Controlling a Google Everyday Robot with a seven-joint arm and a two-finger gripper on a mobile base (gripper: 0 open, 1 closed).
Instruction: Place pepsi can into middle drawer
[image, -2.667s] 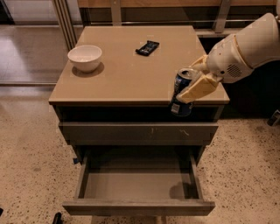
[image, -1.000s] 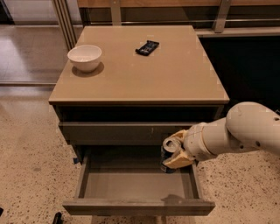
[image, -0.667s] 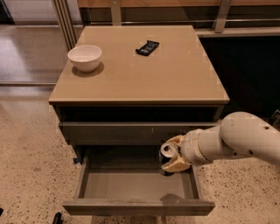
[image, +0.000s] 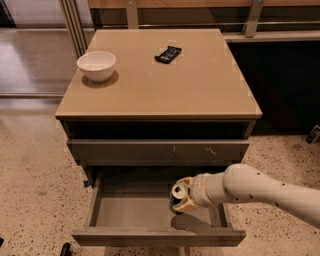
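The pepsi can (image: 176, 196), dark blue with a silver top, is held tilted in my gripper (image: 183, 198), which is shut on it. The white arm (image: 260, 187) reaches in from the right. The can hangs inside the open middle drawer (image: 135, 212), just above its smooth grey floor, at the right of the middle. A shadow lies on the drawer floor under the can. I cannot tell whether the can touches the floor.
A closed drawer front with pale scratch marks (image: 157, 150) sits above the open drawer. On the tan cabinet top (image: 200, 85) stand a white bowl (image: 96, 65) at the left and a flat black snack wrapper (image: 168, 53) at the back. Speckled floor lies around the cabinet.
The gripper carried the can from the cabinet's right front edge down into the open drawer, then moved it a little left and lower.
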